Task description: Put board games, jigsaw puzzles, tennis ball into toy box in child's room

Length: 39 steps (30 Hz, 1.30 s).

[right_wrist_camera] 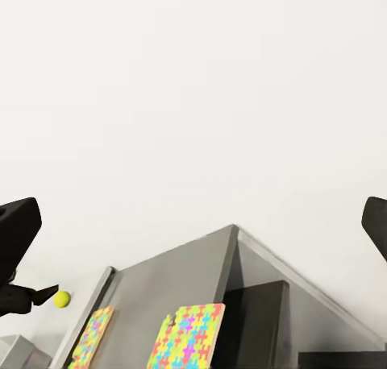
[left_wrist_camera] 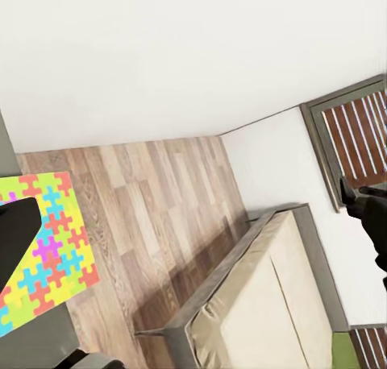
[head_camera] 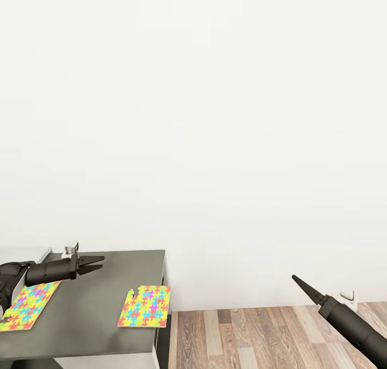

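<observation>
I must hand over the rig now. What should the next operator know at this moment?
Left end effector: open, empty, above the dark table.
Right end effector: open, empty, over the wood floor.
Two jigsaw puzzles lie on the table: one below the left arm, one overhanging the right edge. Tennis ball sits further back.
Bed seen by left wrist camera.
Done: nothing visibly packed. Left: everything.
</observation>
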{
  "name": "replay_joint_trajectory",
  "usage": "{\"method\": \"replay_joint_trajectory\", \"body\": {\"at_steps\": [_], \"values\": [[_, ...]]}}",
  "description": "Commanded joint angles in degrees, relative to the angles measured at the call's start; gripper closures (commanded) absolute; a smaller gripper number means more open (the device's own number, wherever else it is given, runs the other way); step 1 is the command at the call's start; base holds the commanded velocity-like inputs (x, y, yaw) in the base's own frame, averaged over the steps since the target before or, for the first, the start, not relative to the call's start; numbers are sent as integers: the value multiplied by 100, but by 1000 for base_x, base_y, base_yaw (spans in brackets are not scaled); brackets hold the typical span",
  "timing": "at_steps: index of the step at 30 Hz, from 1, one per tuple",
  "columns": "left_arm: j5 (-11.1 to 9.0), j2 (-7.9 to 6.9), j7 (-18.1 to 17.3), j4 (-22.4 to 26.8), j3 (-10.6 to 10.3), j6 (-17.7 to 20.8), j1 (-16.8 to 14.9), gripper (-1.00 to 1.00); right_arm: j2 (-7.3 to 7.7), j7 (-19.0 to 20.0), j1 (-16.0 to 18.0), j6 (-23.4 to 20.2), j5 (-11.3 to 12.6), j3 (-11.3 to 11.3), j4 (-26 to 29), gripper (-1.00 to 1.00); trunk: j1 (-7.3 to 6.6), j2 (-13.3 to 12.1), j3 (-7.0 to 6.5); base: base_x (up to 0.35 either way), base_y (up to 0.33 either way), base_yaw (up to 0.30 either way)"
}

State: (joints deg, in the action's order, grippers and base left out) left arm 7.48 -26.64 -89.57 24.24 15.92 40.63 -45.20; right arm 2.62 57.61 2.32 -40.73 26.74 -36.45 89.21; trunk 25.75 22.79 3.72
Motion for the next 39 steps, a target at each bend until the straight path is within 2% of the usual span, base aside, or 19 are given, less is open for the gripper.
{"method": "replay_joint_trajectory", "body": {"at_steps": [1,25,28,32,35,39], "values": [[61,5,-43,2,34,60,-6,-100,-1,6,6,-35,22,-4,0,-100,4,13,13,0,0,0],[69,68,-43,2,34,49,-6,-100,-7,-16,6,-58,16,46,-12,-100,4,13,13,0,0,0],[69,70,-43,2,34,23,-6,-100,-7,-148,12,-69,3,256,-108,-100,4,13,13,0,0,0],[69,73,-43,2,34,-38,-1,-100,6,-557,76,-82,26,611,-451,-100,4,13,13,0,0,0],[70,101,-43,4,34,-130,1,-100,4,-970,290,-147,51,931,-873,-100,4,13,13,0,0,0],[65,132,-43,13,34,-190,8,-100,-9,-1178,527,-279,61,1206,-1174,-100,4,13,13,0,0,0]]}}
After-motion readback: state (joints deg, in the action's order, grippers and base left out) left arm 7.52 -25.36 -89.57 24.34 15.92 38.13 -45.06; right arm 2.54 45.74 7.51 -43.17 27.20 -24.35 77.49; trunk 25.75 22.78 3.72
